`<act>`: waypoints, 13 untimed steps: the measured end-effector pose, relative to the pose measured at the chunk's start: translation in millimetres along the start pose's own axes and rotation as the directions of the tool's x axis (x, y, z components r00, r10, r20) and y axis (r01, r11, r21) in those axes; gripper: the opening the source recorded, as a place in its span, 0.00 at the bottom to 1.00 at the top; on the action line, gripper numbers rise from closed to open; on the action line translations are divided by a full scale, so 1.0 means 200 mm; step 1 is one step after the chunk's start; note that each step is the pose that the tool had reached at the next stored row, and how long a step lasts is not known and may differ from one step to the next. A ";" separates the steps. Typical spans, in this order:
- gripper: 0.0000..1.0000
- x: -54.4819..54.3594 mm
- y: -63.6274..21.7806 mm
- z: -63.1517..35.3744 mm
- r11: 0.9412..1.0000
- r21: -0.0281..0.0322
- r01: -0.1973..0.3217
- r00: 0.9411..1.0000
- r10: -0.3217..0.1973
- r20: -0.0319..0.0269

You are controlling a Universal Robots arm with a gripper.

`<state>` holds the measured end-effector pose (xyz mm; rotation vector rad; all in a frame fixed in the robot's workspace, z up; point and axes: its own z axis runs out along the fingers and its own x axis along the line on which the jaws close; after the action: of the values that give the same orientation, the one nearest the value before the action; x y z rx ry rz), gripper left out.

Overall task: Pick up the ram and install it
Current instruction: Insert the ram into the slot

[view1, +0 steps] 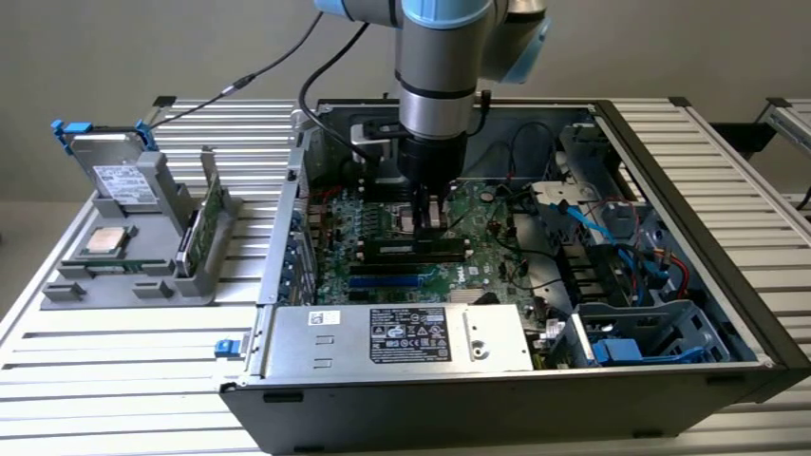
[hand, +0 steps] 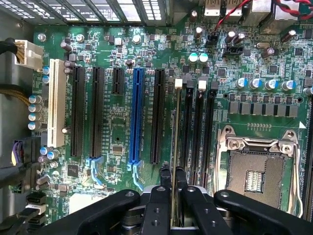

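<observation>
Slatted metal table [view1: 114, 332], plain grey wall behind. At the exterior view's left, a grey fixture [view1: 152, 275] holds a drive in a blue-tabbed caddy [view1: 121, 176], a silver processor chip [view1: 108, 242] and an upright green card [view1: 209, 214]. In the middle is an open PC case [view1: 507, 408], lying on its side, with a silver power supply [view1: 393, 337] at the near edge. The arm comes straight down into the case. The gripper [view1: 431, 223] is low over the motherboard [view1: 367, 228], jaws narrow, pinching the ram [hand: 174, 137]. In the wrist view the ram is edge-on between the fingers [hand: 165, 171], lined up along the black memory slots [hand: 195, 127], between the blue slot [hand: 137, 117] and the empty CPU socket [hand: 254, 171]. Can't tell if it is seated. At the exterior view's right are blue cables [view1: 621, 228] and a drive cage [view1: 659, 332].
</observation>
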<state>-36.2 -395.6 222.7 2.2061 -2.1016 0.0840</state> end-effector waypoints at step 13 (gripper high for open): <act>0.14 0.00 -0.009 0.000 1.000 -0.006 0.001 1.000 -0.001 0.000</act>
<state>-34.4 -395.5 222.7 2.2036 -2.0982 0.0769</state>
